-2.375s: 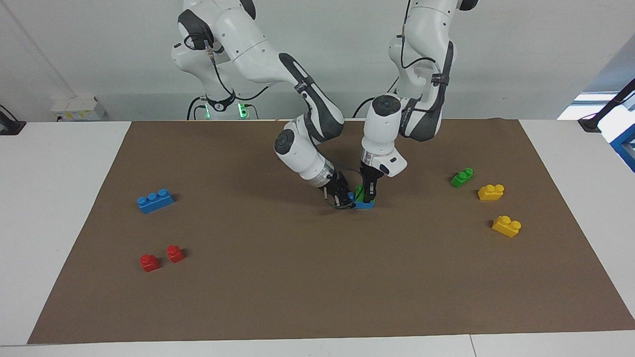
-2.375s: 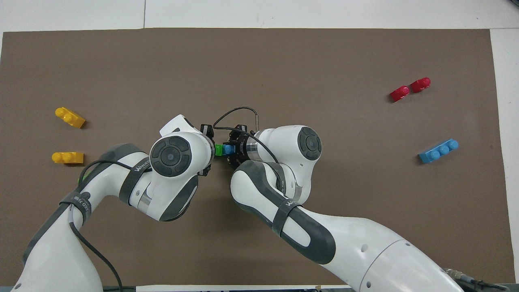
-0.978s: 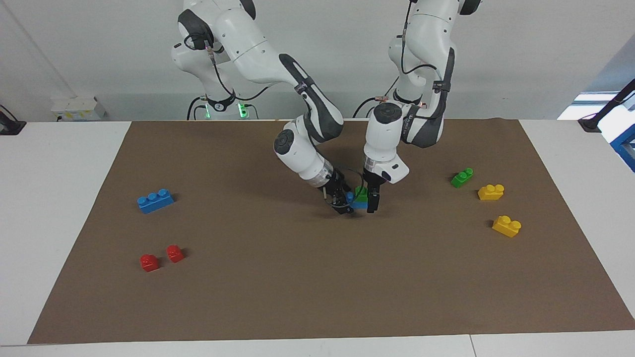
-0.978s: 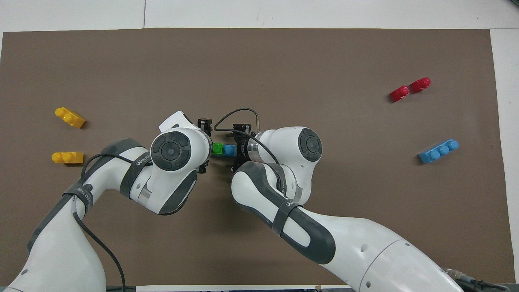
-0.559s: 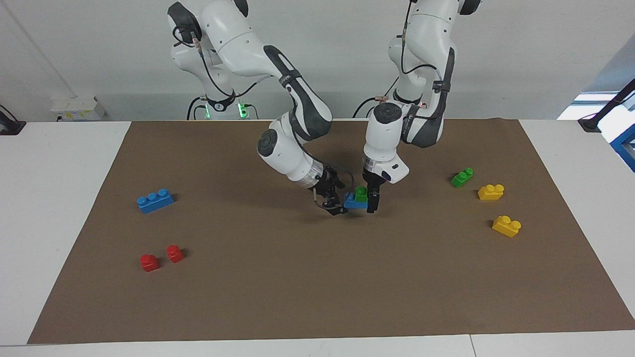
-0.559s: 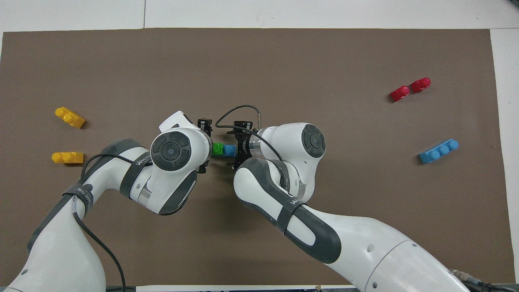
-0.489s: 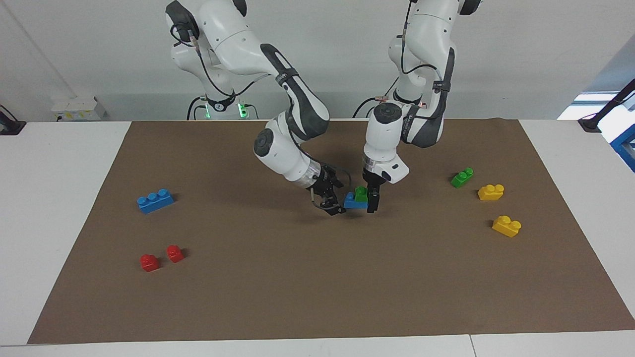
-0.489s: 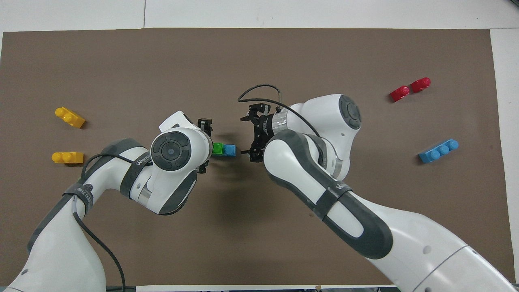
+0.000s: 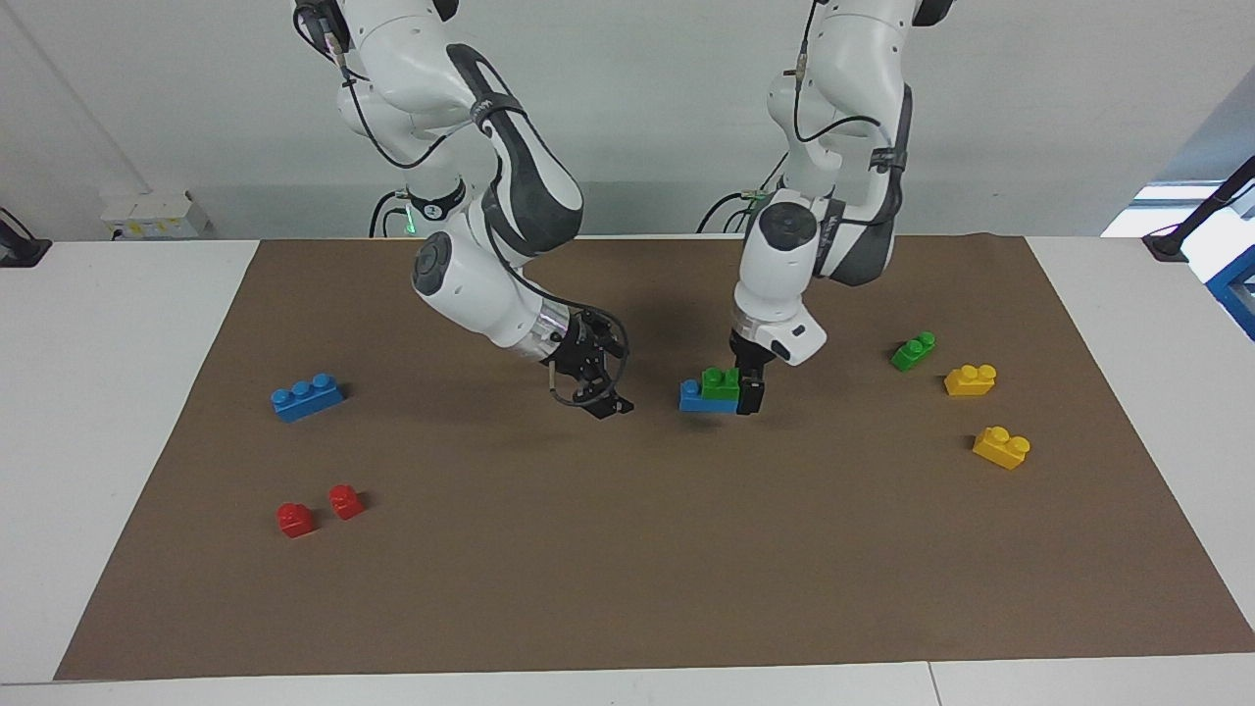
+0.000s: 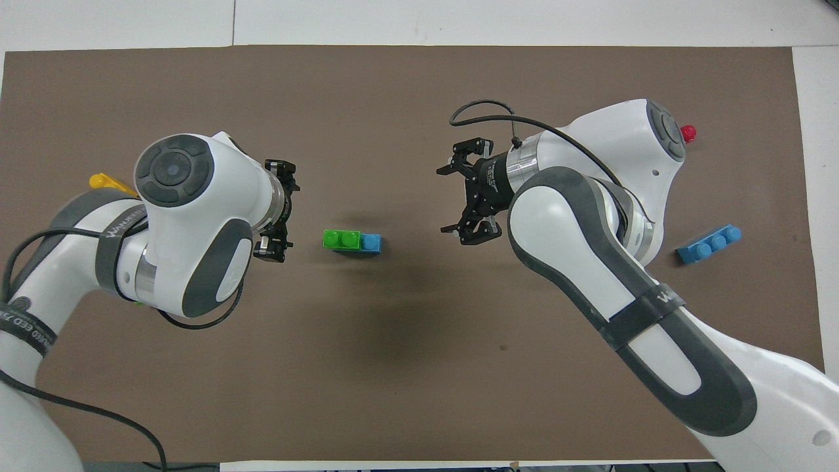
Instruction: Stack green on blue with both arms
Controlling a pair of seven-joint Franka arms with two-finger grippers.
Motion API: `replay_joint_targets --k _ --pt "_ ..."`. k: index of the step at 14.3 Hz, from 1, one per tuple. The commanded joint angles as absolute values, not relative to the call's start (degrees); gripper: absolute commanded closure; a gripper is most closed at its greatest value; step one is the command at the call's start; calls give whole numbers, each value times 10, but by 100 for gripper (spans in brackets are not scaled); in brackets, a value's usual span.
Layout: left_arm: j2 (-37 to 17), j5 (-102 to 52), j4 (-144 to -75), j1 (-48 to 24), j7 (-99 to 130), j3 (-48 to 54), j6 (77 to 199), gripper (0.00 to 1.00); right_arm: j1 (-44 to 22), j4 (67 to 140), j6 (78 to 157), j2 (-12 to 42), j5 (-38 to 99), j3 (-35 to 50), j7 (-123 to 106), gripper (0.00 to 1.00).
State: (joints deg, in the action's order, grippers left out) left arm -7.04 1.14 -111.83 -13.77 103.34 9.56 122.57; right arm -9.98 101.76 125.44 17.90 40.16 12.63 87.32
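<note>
Two bricks already sit joined in the middle of the brown mat: the green brick rests on the blue brick, covering the blue one's end toward the left arm and leaving one blue stud bare at the other end. The stacking step looks done, and what remains, by my reading, is only for both arms to clear away without nudging the pair. The left tool hangs just beside the stack at the green end, its jaws spread and holding nothing; it does not touch the bricks. The right tool hovers well apart from the stack, off the bare blue end, also wide open and empty. The left tool is already lifted clear, so a sideways move would not shift the light bricks. Both bricks are glossy hard plastic with round studs; the mat looks matte and flat on the white surface.
</note>
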Motion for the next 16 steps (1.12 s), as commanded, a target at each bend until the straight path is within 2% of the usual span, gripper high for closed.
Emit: replay_joint_targets --k 1,6,14,16 --pt "-72 1 -1122 -142 1027 98 1217 0 -89 1016 1242 176 390 132 862 0" --pt "-48 1 -1120 -136 969 91 1211 0 -50 997 1182 168 369 132 858 0" --pt "46 -19 -1104 19 452 91 1115 0 55 932 1032 154 306 132 716 0" --pt "52 -19 -1093 44 358 90 1091 0 80 919 1002 147 274 132 655 0"
